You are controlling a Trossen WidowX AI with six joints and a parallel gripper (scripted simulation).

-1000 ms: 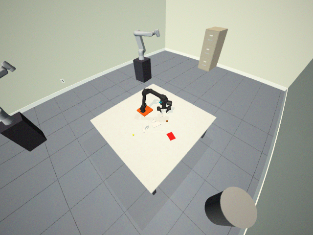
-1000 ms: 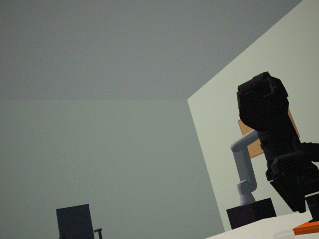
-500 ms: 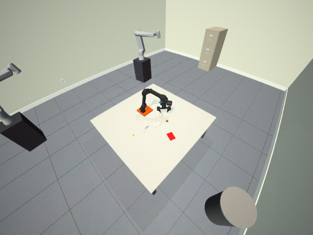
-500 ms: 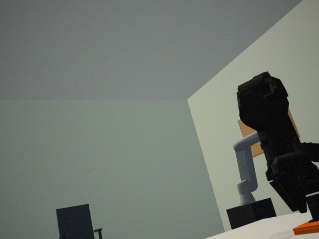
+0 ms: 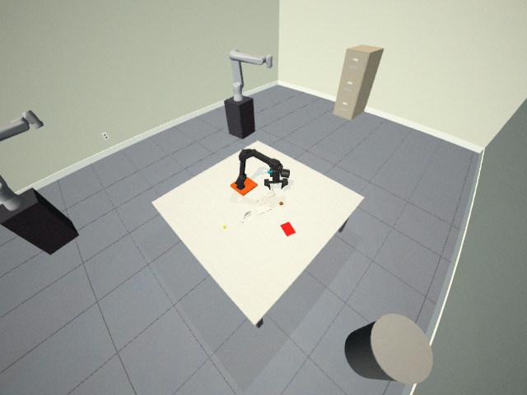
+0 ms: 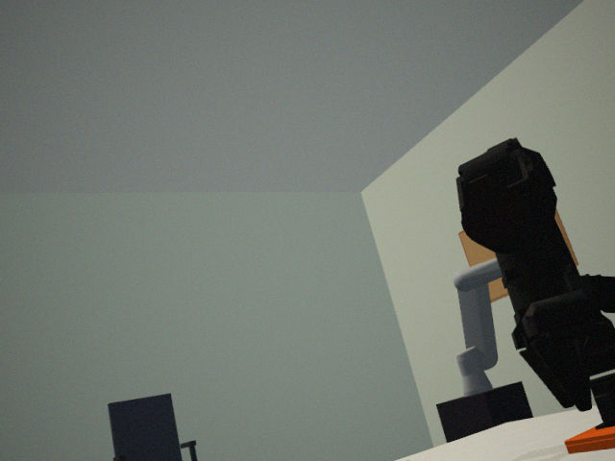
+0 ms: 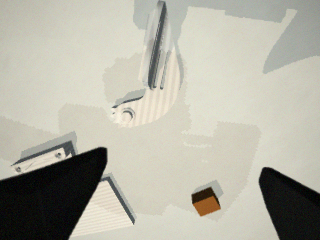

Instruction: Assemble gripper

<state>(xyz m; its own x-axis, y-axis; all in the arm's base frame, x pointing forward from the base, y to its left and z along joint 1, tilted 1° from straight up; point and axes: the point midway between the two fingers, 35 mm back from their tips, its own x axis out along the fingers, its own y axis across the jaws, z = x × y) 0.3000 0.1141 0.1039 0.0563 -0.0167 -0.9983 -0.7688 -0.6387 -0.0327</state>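
My gripper (image 5: 275, 187) (image 7: 183, 165) is open and empty, with its fingers wide apart above the table. A white jaw (image 7: 162, 102) (image 5: 271, 193) with gear teeth and a round hole lies ahead of the fingertips in the wrist view. White flat parts, with a striped surface (image 7: 102, 212) (image 5: 263, 208) and a strip with two small round features (image 7: 40, 160), lie at the lower left, partly hidden by the left finger. I cannot tell base from housing plate there. Another white part (image 5: 245, 215), likely the second jaw, lies farther left in the top view.
A small orange-brown block (image 7: 206, 205) (image 5: 281, 202) lies between the finger lines in the wrist view. A red square (image 5: 287, 228) and a small yellow object (image 5: 224, 226) are on the white table (image 5: 255, 276). The arm stands on an orange base plate (image 5: 251, 185) (image 6: 591, 441).
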